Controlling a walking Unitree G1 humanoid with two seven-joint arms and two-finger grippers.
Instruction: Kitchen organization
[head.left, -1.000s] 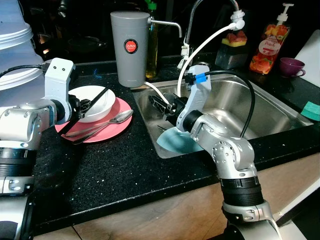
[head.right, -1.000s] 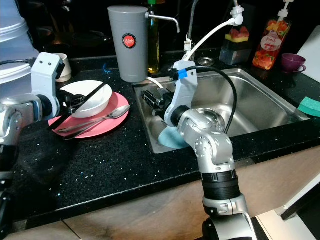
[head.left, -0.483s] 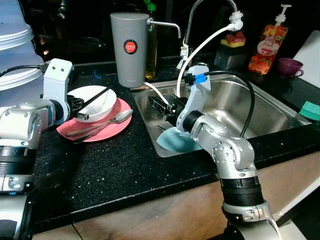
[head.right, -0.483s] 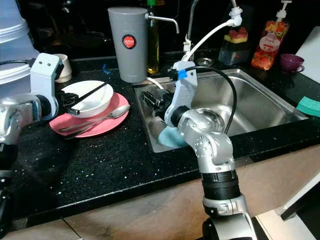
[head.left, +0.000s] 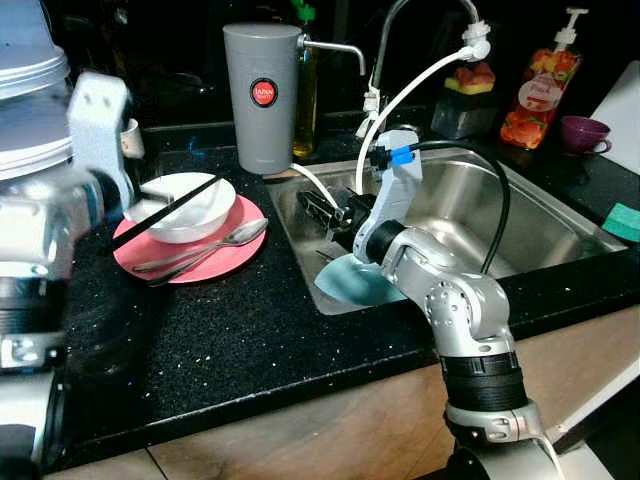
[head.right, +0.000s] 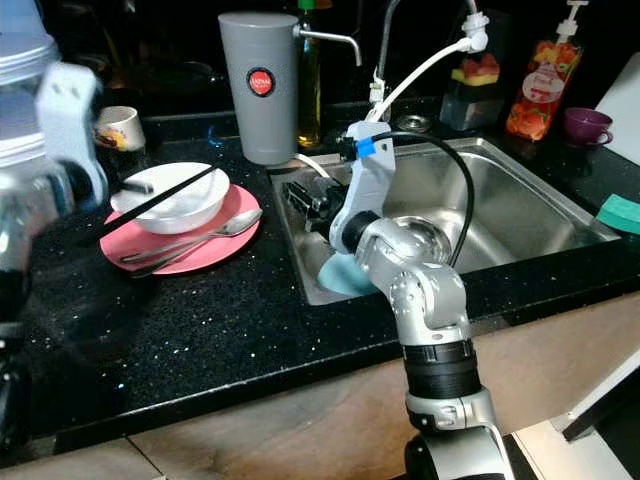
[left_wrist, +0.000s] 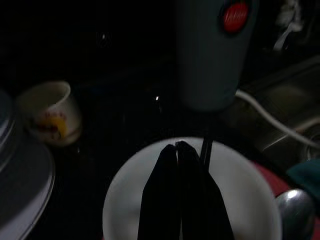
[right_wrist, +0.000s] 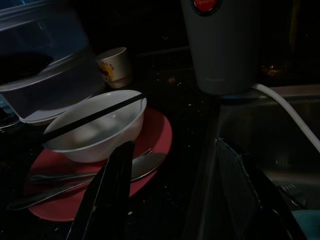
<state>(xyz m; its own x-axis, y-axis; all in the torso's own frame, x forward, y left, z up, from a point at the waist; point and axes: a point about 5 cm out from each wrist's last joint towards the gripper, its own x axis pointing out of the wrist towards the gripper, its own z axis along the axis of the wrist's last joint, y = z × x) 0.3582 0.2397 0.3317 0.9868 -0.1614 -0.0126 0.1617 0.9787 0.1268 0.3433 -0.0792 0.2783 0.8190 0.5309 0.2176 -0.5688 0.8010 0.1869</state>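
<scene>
A white bowl (head.left: 186, 194) sits on a pink plate (head.left: 195, 262) on the black counter, with a black chopstick (head.left: 165, 210) lying across its rim. A spoon (head.left: 222, 238) rests on the plate. My left gripper (left_wrist: 175, 147) is shut with nothing in it and hovers over the bowl (left_wrist: 190, 200); the left arm (head.left: 85, 150) is blurred. My right gripper (head.left: 325, 212) hangs open at the sink's left wall, above a light blue plate (head.left: 345, 282) in the sink. In the right wrist view its fingers (right_wrist: 107, 195) stand wide apart, facing the bowl (right_wrist: 97, 125).
A grey canister (head.left: 262, 95) stands behind the bowl, beside the faucet (head.left: 400, 40) and its white hose. A small cup (head.right: 118, 128) and white tubs (head.left: 30, 90) are at the left. Soap bottle (head.left: 535, 85), purple cup (head.left: 583, 132) and green sponge (head.left: 622, 220) lie beyond the sink (head.left: 480, 215).
My left arm has risen straight up, away from the plate's near side, and is now blurred. The chopstick still lies across the bowl. The right arm has not moved.
</scene>
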